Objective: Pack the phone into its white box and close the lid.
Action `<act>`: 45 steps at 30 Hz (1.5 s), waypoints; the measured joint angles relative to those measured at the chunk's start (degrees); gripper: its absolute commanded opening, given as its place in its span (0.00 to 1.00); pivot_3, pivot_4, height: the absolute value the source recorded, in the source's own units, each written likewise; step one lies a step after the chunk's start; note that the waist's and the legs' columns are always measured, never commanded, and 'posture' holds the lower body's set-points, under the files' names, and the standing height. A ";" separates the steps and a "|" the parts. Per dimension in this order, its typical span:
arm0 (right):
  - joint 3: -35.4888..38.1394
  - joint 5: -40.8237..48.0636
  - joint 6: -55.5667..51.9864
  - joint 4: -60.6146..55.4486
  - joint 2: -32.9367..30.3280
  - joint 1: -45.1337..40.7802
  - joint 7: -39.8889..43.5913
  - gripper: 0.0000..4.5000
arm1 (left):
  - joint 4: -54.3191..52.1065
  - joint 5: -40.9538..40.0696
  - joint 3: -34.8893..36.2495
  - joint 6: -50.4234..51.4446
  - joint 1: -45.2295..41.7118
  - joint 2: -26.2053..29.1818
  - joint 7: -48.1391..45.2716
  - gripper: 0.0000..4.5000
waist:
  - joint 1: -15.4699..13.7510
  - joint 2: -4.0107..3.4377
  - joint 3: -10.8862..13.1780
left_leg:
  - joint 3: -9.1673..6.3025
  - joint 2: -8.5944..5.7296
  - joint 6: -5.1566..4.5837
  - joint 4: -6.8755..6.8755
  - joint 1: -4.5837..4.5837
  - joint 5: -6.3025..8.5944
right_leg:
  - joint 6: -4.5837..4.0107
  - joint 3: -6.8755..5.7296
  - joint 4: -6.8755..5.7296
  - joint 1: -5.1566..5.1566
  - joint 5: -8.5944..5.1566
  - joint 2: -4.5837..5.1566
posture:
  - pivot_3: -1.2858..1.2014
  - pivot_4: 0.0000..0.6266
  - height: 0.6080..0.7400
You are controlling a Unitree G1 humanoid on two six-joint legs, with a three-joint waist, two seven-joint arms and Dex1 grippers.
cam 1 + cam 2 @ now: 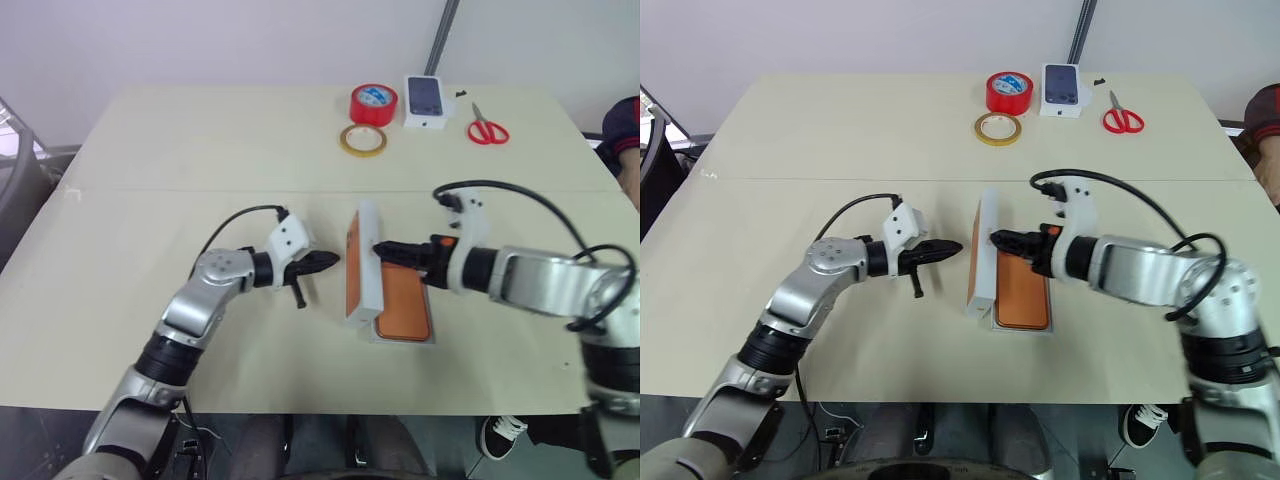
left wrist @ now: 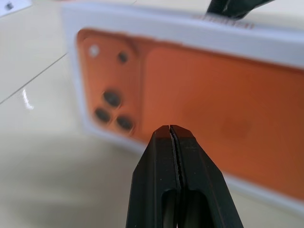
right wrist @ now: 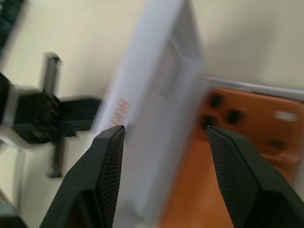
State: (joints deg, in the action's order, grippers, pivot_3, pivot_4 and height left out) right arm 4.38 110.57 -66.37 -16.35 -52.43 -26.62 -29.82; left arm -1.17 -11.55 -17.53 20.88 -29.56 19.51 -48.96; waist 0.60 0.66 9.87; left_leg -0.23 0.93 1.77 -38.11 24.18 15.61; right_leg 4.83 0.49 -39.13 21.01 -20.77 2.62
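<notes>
The copper-orange phone [image 1: 405, 300] lies camera side up in the white box [image 1: 402, 342] at the table's middle. The lid [image 1: 362, 262] stands on its long edge along the box's left side, leaning, its orange-printed face [image 2: 213, 104] turned toward my left arm. My left gripper [image 1: 333, 260] is shut and empty, its tip pointing at that printed face from a short way off. My right gripper [image 3: 165, 129] is open over the phone, its fingers spread either side of the lid's upper edge [image 3: 156, 95]. I cannot tell whether they touch it.
At the table's far side stand a red tape roll [image 1: 373, 104], a yellowish tape ring [image 1: 362, 140], a small white box printed with a dark phone [image 1: 425, 100] and red scissors [image 1: 487, 128]. A person's sleeve [image 1: 622, 130] shows at the right edge.
</notes>
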 measured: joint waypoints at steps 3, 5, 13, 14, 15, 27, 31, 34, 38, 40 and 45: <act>-0.03 -7.76 -1.82 0.62 -5.36 -0.34 5.95 0.51 | 0.40 0.98 -2.30 0.00 -0.60 -2.25 -0.01 0.00 | 0.09 0.00 -0.01 | 0.01 0.01 0.00 0.01 -0.01 0.00 | 0.00 0.01 0.00 0.00 0.00 -0.02 | 0.52 0.24 1.00; -0.10 -13.56 -2.16 0.52 -6.98 -0.20 10.09 0.33 | 0.64 1.12 -3.62 0.09 -0.75 -3.33 0.00 0.00 | 0.14 -0.01 -0.01 | 0.00 0.03 0.00 0.01 -0.01 0.00 | 0.00 0.01 -0.01 0.01 0.00 -0.05 | 0.52 0.24 1.00; -2.68 -34.71 -1.74 -6.44 -10.86 1.90 26.64 0.01 | 1.19 0.91 -2.45 2.32 -2.14 -3.55 0.62 0.00 | -0.03 -0.02 -0.01 | -0.02 0.02 0.00 0.00 -0.01 0.00 | 0.00 0.01 -0.02 0.02 0.00 -0.03 | 0.52 0.24 1.00; -3.53 -37.47 -1.28 -7.53 -11.62 2.05 28.54 0.01 | 1.18 0.82 -1.60 2.85 -2.16 -3.10 0.75 0.00 | -0.03 -0.02 -0.01 | -0.02 0.01 0.00 -0.01 -0.01 0.00 | 0.00 0.01 -0.01 0.02 0.00 -0.04 | 0.52 0.24 1.00; -4.15 -40.43 -0.91 -8.49 -12.05 2.48 30.51 0.01 | 1.16 0.77 -0.73 3.72 -2.25 -2.34 1.02 0.00 | -0.01 -0.02 -0.01 | -0.03 0.01 0.00 -0.01 -0.01 0.00 | 0.00 0.01 -0.01 0.01 0.00 -0.04 | 0.52 0.24 1.00; -10.07 -59.34 1.61 -12.37 -9.40 4.77 44.24 0.01 | 1.17 2.38 -0.23 10.29 -2.91 2.68 1.10 0.00 | -0.32 -0.01 -0.01 | -0.03 -0.02 0.01 -0.04 -0.01 -0.01 | 0.00 0.01 -0.02 0.00 0.00 0.00 | 0.52 0.24 1.00; -10.11 -62.66 1.40 -12.58 -7.73 4.74 46.21 0.01 | 2.64 3.18 -3.50 9.87 -3.50 0.63 0.00 0.00 | -0.32 -0.02 -0.01 | -0.03 -0.01 0.02 -0.05 -0.01 -0.01 | 0.00 0.01 -0.04 0.01 0.00 -0.01 | 0.52 0.24 1.00; -10.12 -64.68 0.44 -12.84 -6.81 4.70 47.20 0.01 | 4.04 3.00 -4.01 10.42 -5.36 -1.75 -0.58 0.00 | -0.30 -0.01 -0.01 | -0.03 -0.02 0.02 -0.07 0.00 -0.01 | 0.00 0.01 -0.04 0.01 0.00 -0.01 | 0.52 0.24 1.00; -9.51 -66.02 -0.94 -13.46 -6.59 5.19 48.34 0.01 | 3.54 2.12 -4.02 11.68 -6.28 -2.24 -2.93 0.00 | -0.07 -0.02 -0.01 | -0.04 -0.01 0.02 -0.05 -0.02 -0.01 | 0.00 0.01 -0.05 0.01 0.00 -0.03 | 0.52 0.24 1.00; -8.69 -66.60 -1.74 -14.08 -6.59 5.90 48.89 0.01 | 3.06 1.52 -4.03 12.65 -6.27 -2.43 -3.73 0.00 | -0.07 -0.02 -0.01 | -0.04 -0.01 0.02 -0.05 -0.02 -0.01 | 0.00 0.01 -0.06 0.01 0.00 -0.03 | 0.52 0.24 1.00; -6.60 -67.14 -3.60 -15.95 -6.62 7.77 50.40 0.01 | 0.80 0.94 -4.09 13.76 -6.16 -2.09 -5.21 0.00 | -0.16 -0.02 -0.01 | -0.04 -0.01 0.02 -0.06 -0.02 -0.01 | 0.00 0.01 -0.05 -0.01 0.00 -0.02 | 0.52 0.24 1.00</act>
State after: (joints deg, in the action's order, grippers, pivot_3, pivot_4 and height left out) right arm -2.22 43.44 -69.97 -32.31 -59.05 -18.85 20.58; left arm -0.36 -10.61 -21.62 34.64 -35.72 17.42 -54.17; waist 0.44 0.64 9.86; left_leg -0.27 0.91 1.79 -38.17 24.16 15.60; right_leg 4.83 0.50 -39.18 20.99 -20.77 2.59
